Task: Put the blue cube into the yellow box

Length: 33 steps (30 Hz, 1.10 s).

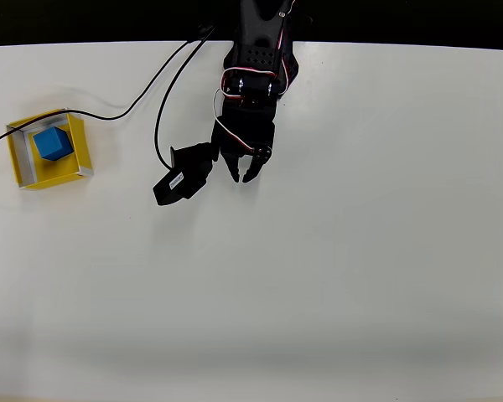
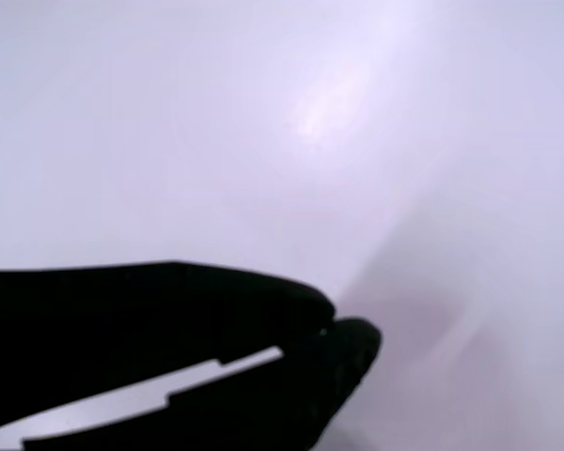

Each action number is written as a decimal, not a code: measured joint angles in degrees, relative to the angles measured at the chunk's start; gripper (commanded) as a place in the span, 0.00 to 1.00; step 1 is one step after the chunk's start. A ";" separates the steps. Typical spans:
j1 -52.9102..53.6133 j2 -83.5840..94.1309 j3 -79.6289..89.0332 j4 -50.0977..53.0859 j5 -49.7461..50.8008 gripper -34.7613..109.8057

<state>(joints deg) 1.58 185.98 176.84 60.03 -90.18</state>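
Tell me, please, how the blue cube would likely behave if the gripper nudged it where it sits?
The blue cube has flat faces, so it would probably slide rather than roll. The yellow box's walls surround it, likely stopping it quickly. It looks rigid.

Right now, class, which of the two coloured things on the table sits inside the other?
The blue cube sits inside; the yellow box surrounds it with its walls. The claw is well to their right in the overhead view.

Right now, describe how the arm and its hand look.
The arm is all black, built of blocky segments. Red and white wires loop along it, and thin black cables trail from it across the white table. The hand ends in two short black pointed fingers. A black block beside it carries a small white label.
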 measured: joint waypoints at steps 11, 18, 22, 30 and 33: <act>-1.58 4.04 1.76 10.63 -2.20 0.24; -1.05 4.04 1.76 16.79 -2.02 0.24; -0.18 4.04 1.76 16.79 -2.46 0.25; 0.00 4.04 1.76 16.79 -2.46 0.25; 0.00 4.04 1.76 16.79 -2.46 0.25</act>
<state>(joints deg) 1.58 190.02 178.59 76.82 -92.64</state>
